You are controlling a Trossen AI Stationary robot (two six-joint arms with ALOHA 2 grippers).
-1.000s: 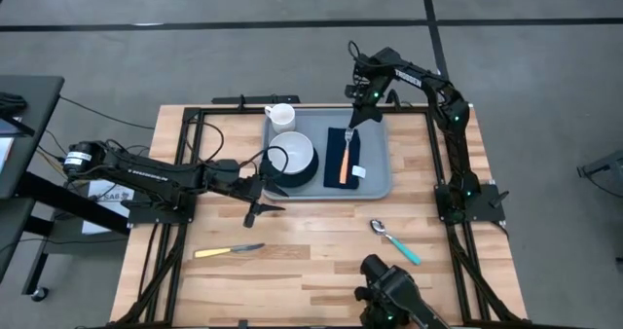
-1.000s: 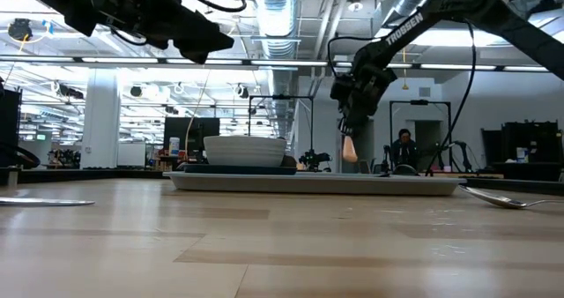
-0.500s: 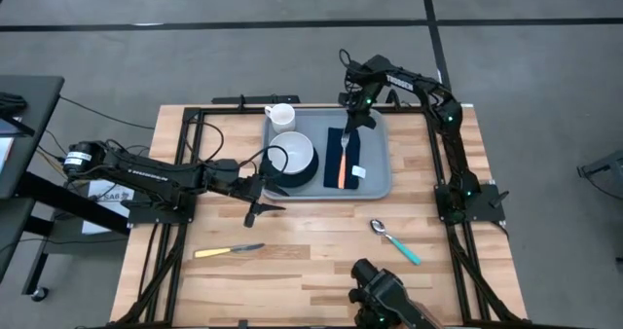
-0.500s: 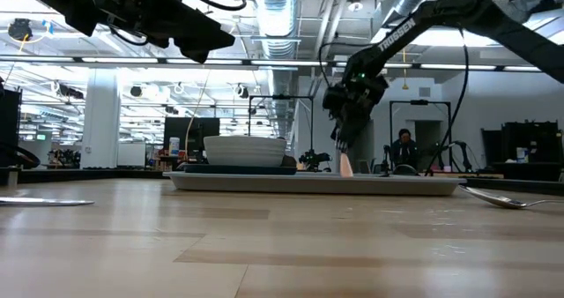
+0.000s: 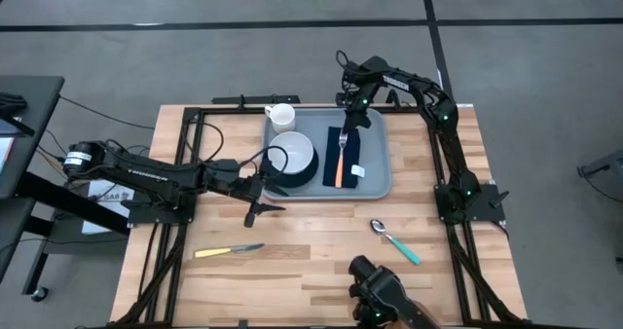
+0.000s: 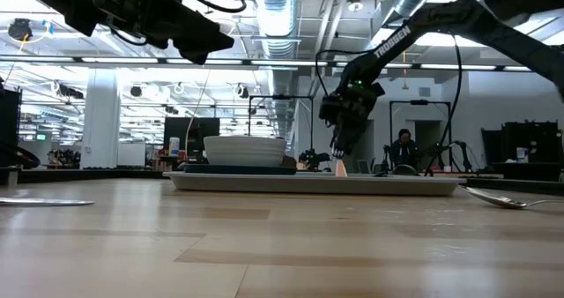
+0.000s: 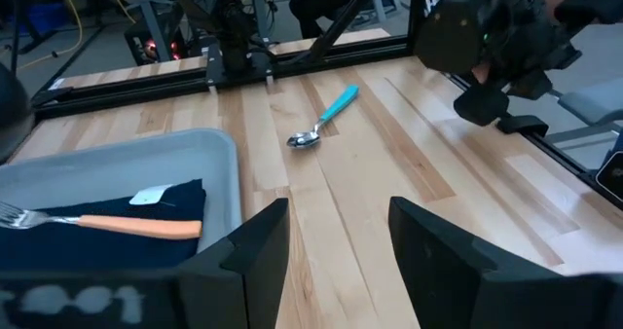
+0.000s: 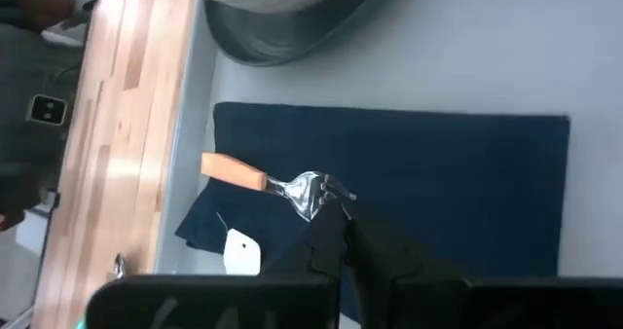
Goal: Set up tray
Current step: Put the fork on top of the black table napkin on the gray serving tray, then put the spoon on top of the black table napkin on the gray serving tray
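From above, the fork's [image 5: 341, 157] tines show just below the right pincer, the bowl [image 5: 293, 153] covers most of the plate [image 5: 292, 180], and the frame's lower edge cuts off the dark camera mount [image 5: 382, 295].

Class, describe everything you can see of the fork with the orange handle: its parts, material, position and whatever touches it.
The fork has a shiny metal head with tines and neck, and a smooth orange handle that looks plastic. It lies lengthwise on the dark navy napkin inside the tray, beside the dark plate. The right gripper, fingers shut, pinches its tines. The handle end rests low on the napkin; whether the head is fully down cannot be told.
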